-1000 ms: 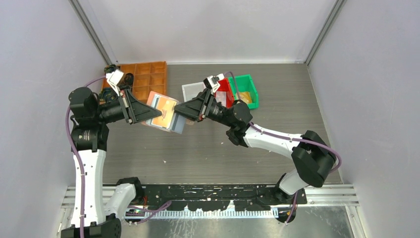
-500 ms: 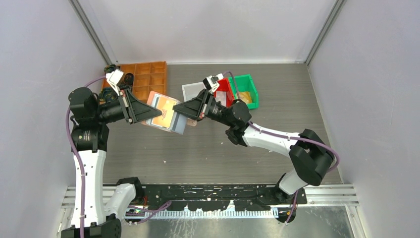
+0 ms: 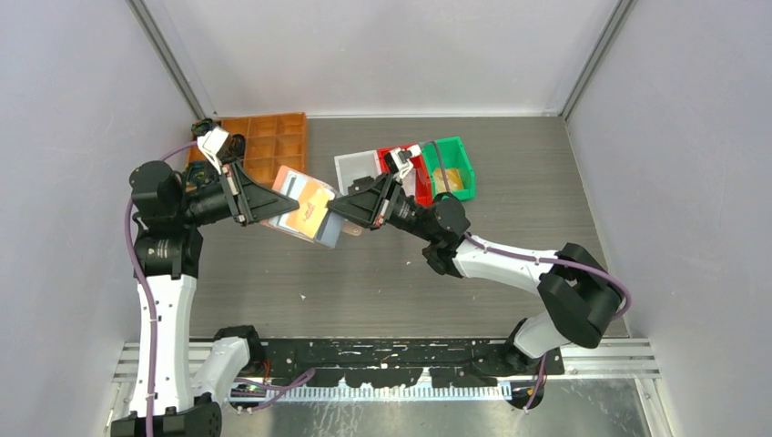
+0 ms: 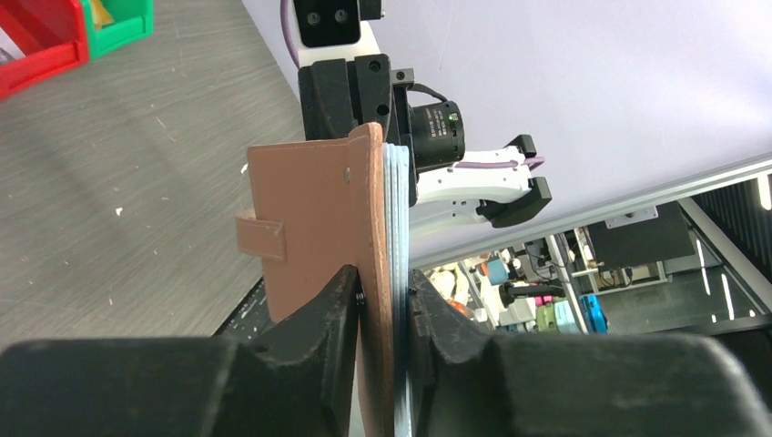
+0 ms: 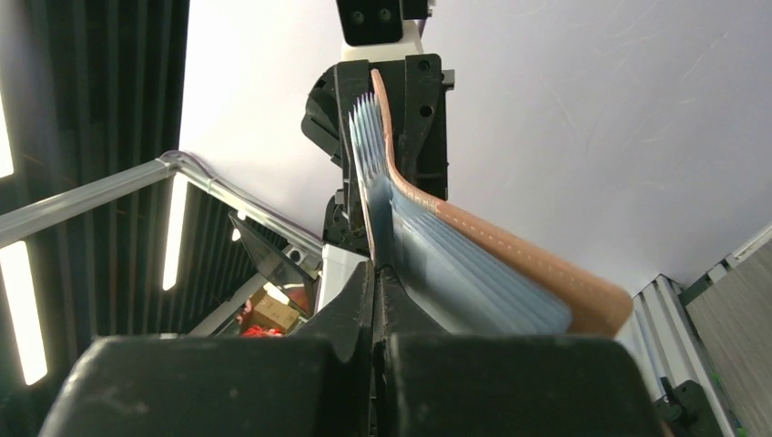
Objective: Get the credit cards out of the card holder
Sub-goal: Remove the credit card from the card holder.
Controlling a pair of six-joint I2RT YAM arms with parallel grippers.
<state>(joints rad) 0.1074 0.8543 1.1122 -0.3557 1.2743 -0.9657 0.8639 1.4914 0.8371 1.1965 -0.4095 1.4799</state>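
Observation:
The card holder (image 3: 286,180) is a salmon-pink wallet held open in the air between my two grippers. My left gripper (image 3: 276,202) is shut on its left side. The left wrist view shows the pink cover (image 4: 314,209), its little tab (image 4: 262,238) and the grey pockets (image 4: 397,209) pinched edge-on in that gripper (image 4: 382,284). A yellowish-orange credit card (image 3: 311,206) shows on the open face. My right gripper (image 3: 334,209) is shut on that card's right edge. In the right wrist view that gripper (image 5: 375,273) clamps a thin edge beside the fanned grey pockets (image 5: 428,246) and curved pink cover (image 5: 519,259).
An orange compartment tray (image 3: 273,141) sits at the back left. A white bin (image 3: 355,167), a red bin (image 3: 417,177) and a green bin (image 3: 451,168) stand behind the right gripper. The table is dark grey wood grain.
Both grippers and the wallet have barely shifted. The wallet has tilted, so more of the yellowish-orange card shows. Both grips hold.

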